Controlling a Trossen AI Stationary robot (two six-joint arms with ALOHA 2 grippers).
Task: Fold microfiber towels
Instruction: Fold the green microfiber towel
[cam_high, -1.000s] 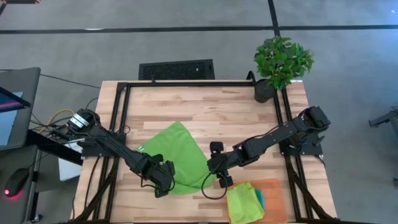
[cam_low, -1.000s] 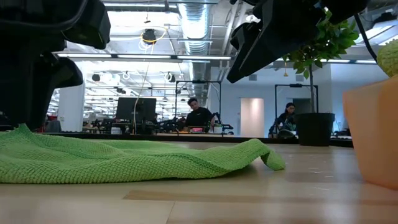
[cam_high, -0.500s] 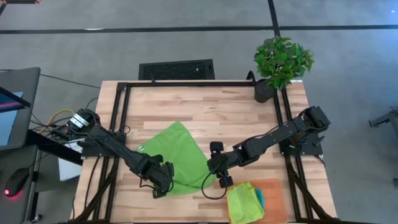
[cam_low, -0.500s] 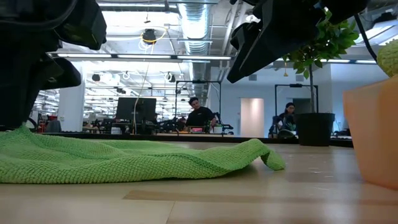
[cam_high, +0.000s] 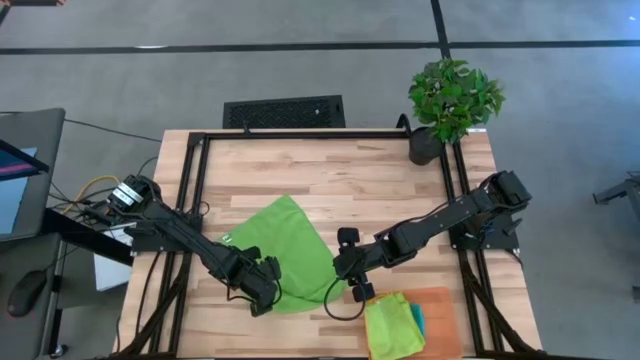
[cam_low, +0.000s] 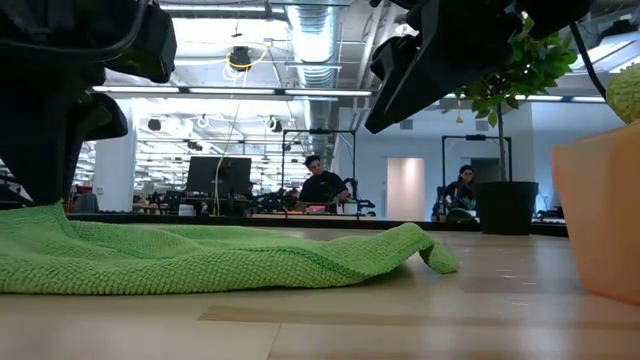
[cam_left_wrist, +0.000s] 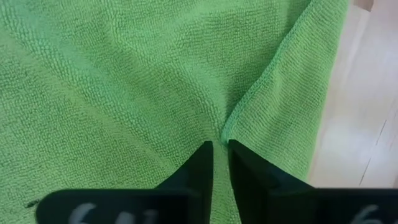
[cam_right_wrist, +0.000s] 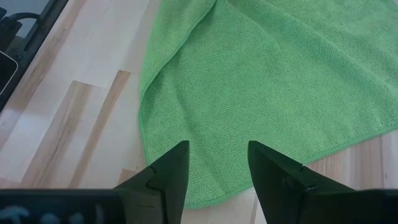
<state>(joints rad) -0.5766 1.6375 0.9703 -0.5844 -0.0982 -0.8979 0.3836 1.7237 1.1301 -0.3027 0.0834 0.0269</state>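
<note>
A lime green towel (cam_high: 285, 250) lies spread on the wooden table's middle; it also shows in the low view (cam_low: 220, 260). My left gripper (cam_high: 262, 290) is shut on the towel at its near left edge. My right gripper (cam_high: 345, 262) is open and hovers over the towel's right edge (cam_right_wrist: 186, 186), touching nothing. A folded yellow-green towel (cam_high: 388, 322) and a teal towel (cam_high: 417, 318) lie stacked in an orange bin (cam_high: 442, 305) at the near right. My left gripper pinches a small raised fold of the towel (cam_left_wrist: 219, 138) between its two fingers, where the hemmed edge (cam_left_wrist: 261, 93) runs in. The fingers come from above, slanting down. The rest of the towel lies on the table, slack.
A potted plant (cam_high: 452, 100) stands at the far right corner. A black frame rail (cam_high: 300, 135) runs around the table. There is bare wood (cam_high: 340, 175) beyond the towel. People sit at desks in the room behind (cam_low: 322, 185).
My left gripper has shifted slightly at the towel's near left edge. In the low view the cloth beside it now stands a little higher and fuller. The rest of the towel and my right gripper have kept still.
</note>
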